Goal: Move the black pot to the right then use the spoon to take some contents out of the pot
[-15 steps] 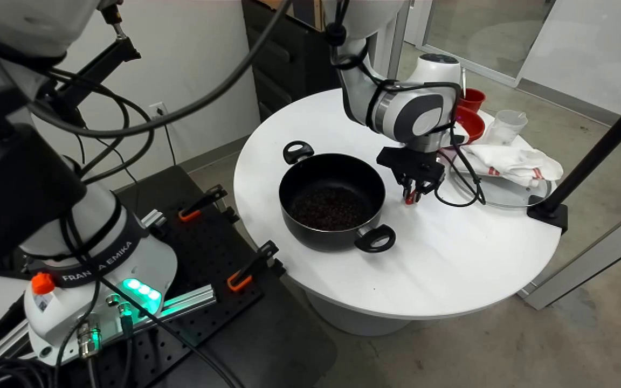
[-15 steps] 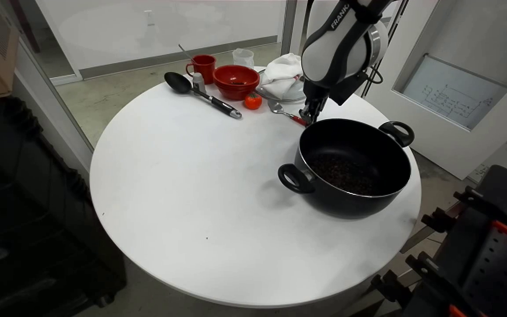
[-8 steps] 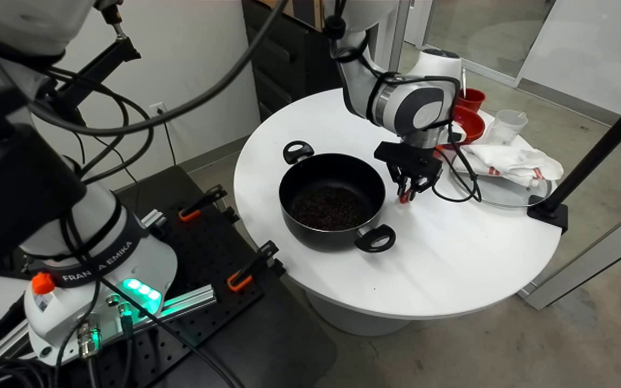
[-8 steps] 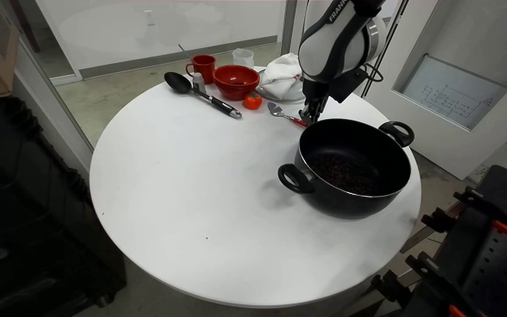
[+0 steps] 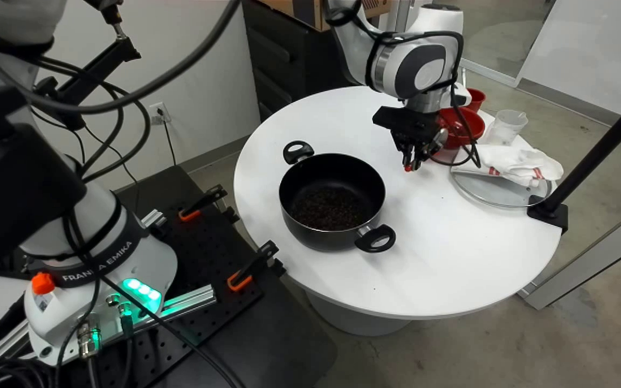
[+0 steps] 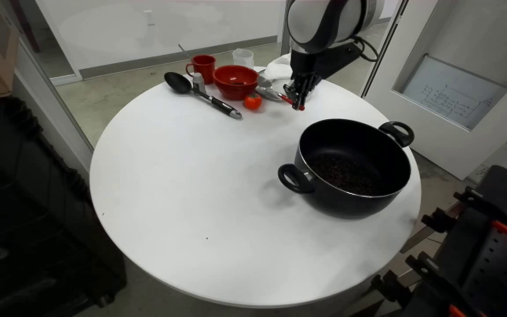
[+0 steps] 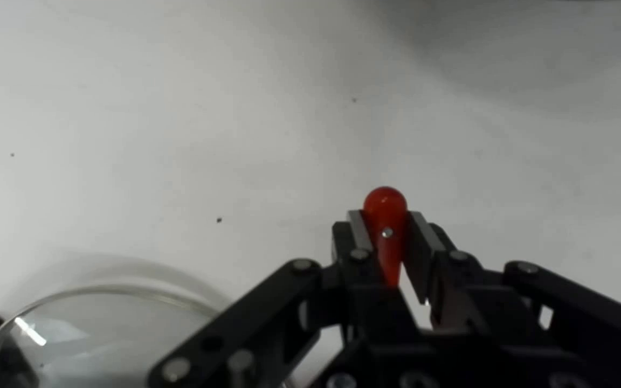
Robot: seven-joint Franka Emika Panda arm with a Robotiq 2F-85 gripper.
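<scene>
The black pot [image 5: 326, 238] stands on the white table in both exterior views [image 6: 346, 206], with dark small contents on its bottom. My gripper [image 6: 296, 100] is shut on the red handle of the spoon [image 6: 283, 97]. It holds the spoon above the table, beyond the pot's rim and apart from it. The spoon's metal head points away from the pot, towards the red bowls. In an exterior view the gripper [image 5: 411, 161] partly hides the spoon, and its head [image 5: 440, 138] shows beside the fingers. In the wrist view the red handle end [image 7: 385, 203] sits between the fingertips [image 7: 386, 221].
Red bowls [image 6: 236, 83], a tomato [image 6: 253, 101], a red mug [image 6: 204, 68], a shaker [image 6: 198, 82] and a black long-handled utensil [image 6: 211, 100] lie along the table's far edge. A glass lid [image 5: 496, 191] bears a white cloth [image 5: 521, 163]. A clear cup [image 5: 507, 126] stands near.
My gripper has risen with the spoon in it, lifting the spoon off the table and moving it towards the red bowls. The pot has not moved.
</scene>
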